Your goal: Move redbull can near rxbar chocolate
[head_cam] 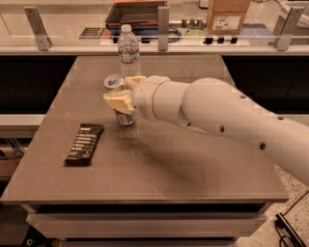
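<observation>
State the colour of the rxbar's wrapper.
The rxbar chocolate is black with white text, shown in the camera view; the tool holds the redbull can nearby.

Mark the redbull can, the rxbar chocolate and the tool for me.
redbull can (114, 81): camera view, silver top.
rxbar chocolate (85, 143): camera view, middle of wrapper.
tool (126, 91): camera view, between fingertips, shut on the can.

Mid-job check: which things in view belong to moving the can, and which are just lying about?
Job:
- redbull can, tilted, held in the gripper over mid-table
- rxbar chocolate, flat near the left edge of the table

Lying about:
- water bottle, upright at the back of the table
- cardboard box, on the counter behind
</observation>
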You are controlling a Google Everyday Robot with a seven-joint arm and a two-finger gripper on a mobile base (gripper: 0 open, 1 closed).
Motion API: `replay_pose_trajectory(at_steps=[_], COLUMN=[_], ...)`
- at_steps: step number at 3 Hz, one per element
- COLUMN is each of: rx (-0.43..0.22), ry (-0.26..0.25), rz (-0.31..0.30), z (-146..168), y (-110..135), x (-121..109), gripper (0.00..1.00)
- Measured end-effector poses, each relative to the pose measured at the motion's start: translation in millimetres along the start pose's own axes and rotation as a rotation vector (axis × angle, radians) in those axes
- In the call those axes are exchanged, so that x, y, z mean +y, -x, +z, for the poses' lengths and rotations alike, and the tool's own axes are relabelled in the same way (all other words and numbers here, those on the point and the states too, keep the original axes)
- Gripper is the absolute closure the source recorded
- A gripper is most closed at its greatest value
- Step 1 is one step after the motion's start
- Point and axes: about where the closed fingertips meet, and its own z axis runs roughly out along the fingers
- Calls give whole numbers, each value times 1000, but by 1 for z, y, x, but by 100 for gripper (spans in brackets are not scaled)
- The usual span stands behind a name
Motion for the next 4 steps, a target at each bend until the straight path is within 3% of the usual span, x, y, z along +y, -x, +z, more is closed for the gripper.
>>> replay_pose_trajectory(at_steps=[1,2,4], rx=[-16,-39,-62], ry=[-70,-139,-211], rz=[-1,18,101], z=[1,-9,-45], y=[1,-2,-13], x=[13,4,-49], gripper=[100,100,100])
